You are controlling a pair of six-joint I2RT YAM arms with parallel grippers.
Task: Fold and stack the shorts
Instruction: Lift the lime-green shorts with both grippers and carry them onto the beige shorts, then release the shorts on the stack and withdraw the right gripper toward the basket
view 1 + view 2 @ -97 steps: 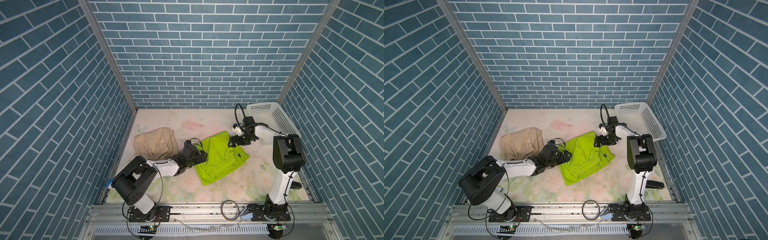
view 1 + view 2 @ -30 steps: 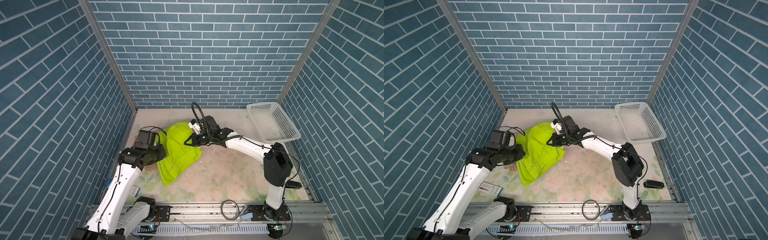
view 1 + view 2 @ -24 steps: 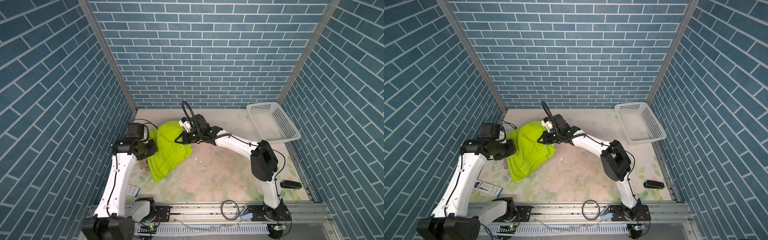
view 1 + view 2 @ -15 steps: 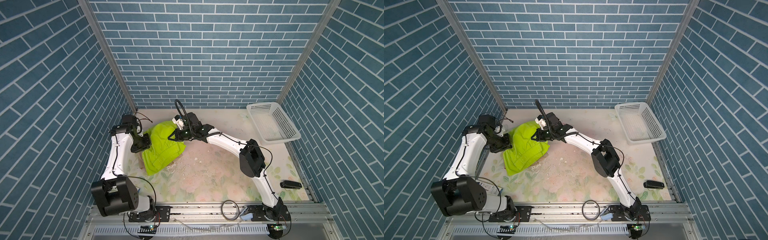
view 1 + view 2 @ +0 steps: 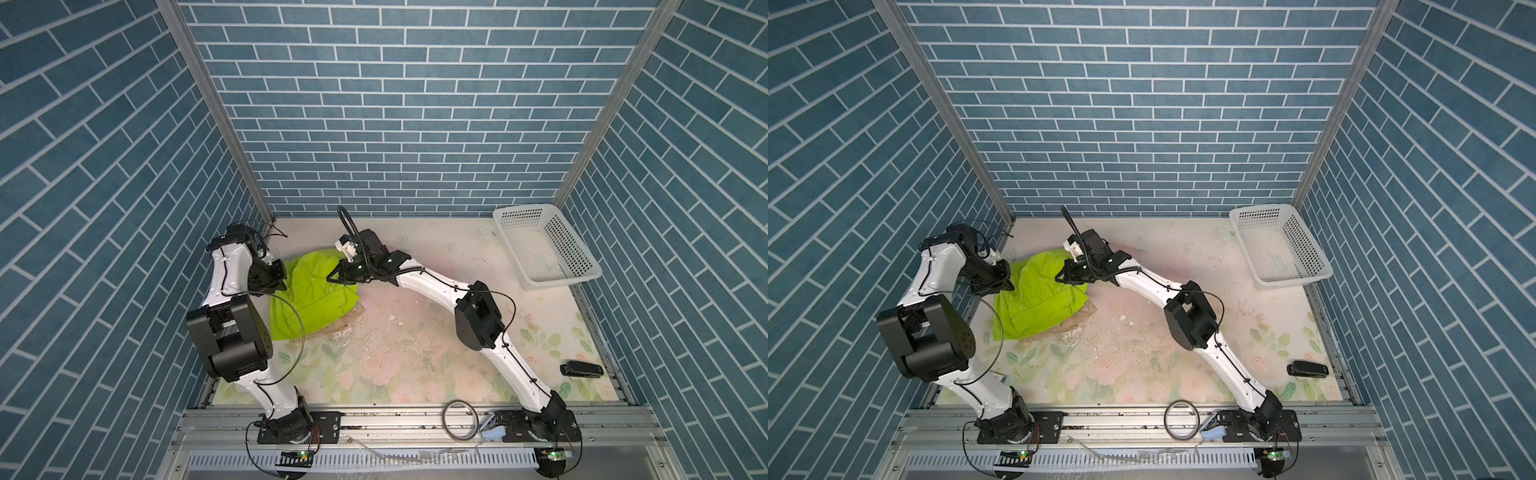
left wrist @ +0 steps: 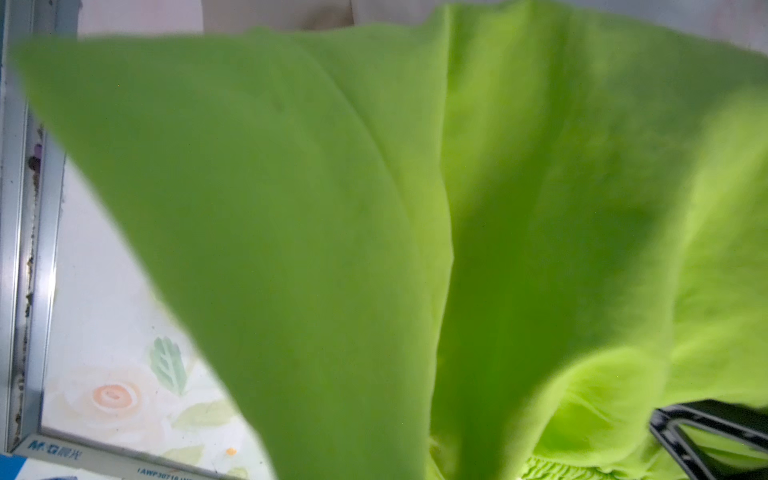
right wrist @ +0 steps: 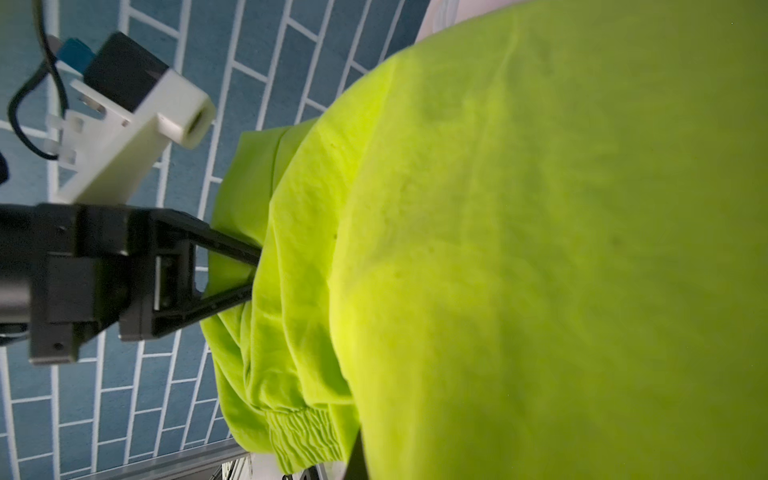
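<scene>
now, grippers: left gripper (image 5: 283, 286) and right gripper (image 5: 333, 279) both clamped on green shorts (image 5: 311, 299)
below: beige shorts (image 5: 356, 311) directly under them

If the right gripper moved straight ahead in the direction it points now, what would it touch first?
The lime-green shorts, which the right gripper is shut on; the cloth fills its line. Behind that probably comes the left arm, but depth is unclear.
</scene>
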